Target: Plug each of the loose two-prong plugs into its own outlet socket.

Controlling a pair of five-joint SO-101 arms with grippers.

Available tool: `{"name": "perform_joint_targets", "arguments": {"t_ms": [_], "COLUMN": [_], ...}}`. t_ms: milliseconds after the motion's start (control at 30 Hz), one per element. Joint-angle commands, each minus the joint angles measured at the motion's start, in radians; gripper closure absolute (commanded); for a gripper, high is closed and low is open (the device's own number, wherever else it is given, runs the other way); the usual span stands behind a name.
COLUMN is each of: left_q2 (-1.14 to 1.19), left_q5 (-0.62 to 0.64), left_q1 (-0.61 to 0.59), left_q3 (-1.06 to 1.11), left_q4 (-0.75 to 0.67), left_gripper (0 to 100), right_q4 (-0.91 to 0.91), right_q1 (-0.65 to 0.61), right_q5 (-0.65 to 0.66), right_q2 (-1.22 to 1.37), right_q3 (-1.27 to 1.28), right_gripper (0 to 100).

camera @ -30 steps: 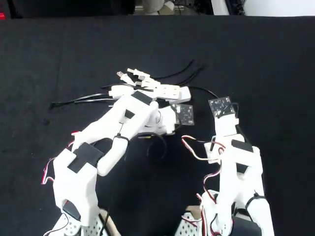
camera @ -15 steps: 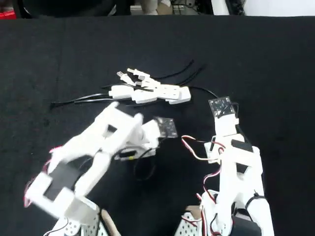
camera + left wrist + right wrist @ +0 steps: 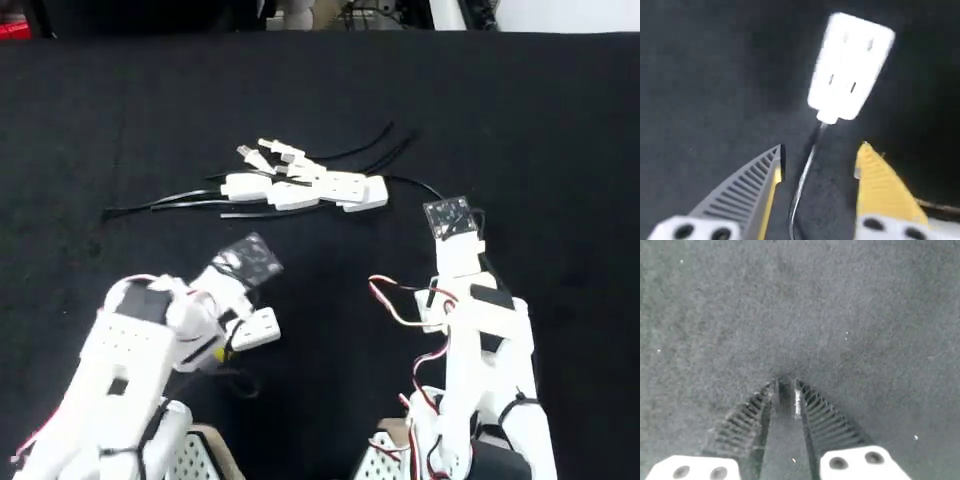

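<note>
A cluster of white sockets (image 3: 345,187) and two-prong plugs (image 3: 272,153) with thin black cables lies mid-table in the high view. My left arm (image 3: 150,335) is drawn back at the near left. In the left wrist view my left gripper (image 3: 820,147) is open above the cloth. Ahead of it lies a white outlet socket (image 3: 850,67) with slots, and its black cable (image 3: 807,170) runs back between the fingers untouched. My right gripper (image 3: 785,382) is shut on nothing, pointing at bare black cloth to the right of the cluster.
A black cloth (image 3: 540,130) covers the table. Loose cables (image 3: 160,205) trail left and back right from the cluster. A white block (image 3: 258,327) sits by the left wrist; it is a socket, not part of the arm.
The left arm has pulled back from the cluster toward the near left, uncovering the sockets. The right arm has not moved.
</note>
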Motion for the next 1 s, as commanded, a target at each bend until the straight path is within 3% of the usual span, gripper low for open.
{"name": "perform_joint_targets", "arguments": {"t_ms": [0, 100, 233, 333, 467, 600, 667, 833, 967], "left_q2": [-0.196, -0.377, -0.615, -0.755, -0.901, -0.899, -0.893, -0.893, -0.893], "left_q5": [0.029, 0.103, 0.219, 0.270, 0.338, 0.393, 0.413, 0.410, 0.408], "left_q1": [0.016, 0.031, -0.119, -0.205, -0.262, -0.321, -0.341, -0.443, -0.473], "left_q3": [-0.013, -0.042, -0.039, 0.035, 0.165, 0.266, 0.314, 0.375, 0.437], "left_q4": [0.126, 0.206, 0.141, 0.103, 0.075, -0.026, -0.077, -0.101, -0.103], "left_gripper": [73, 73, 73, 73, 73, 73, 73, 73, 73], "right_q4": [0.005, 0.132, 0.342, 0.428, 0.390, 0.374, 0.396, 0.462, 0.420], "right_q1": [-0.061, -0.080, -0.089, -0.146, -0.241, -0.304, -0.334, -0.456, -0.554], "right_q5": [0.060, 0.140, 0.123, -0.009, -0.241, -0.453, -0.374, -0.035, 0.092], "right_q2": [-0.002, 0.004, 0.045, 0.156, 0.367, 0.550, 0.618, 0.725, 0.806], "right_q3": [-0.090, -0.236, -0.516, -0.696, -0.854, -1.030, -1.113, -1.273, -1.362], "right_gripper": [93.5, 93.4, 93.4, 93.4, 93.4, 93.4, 93.4, 93.4, 92.3]}}
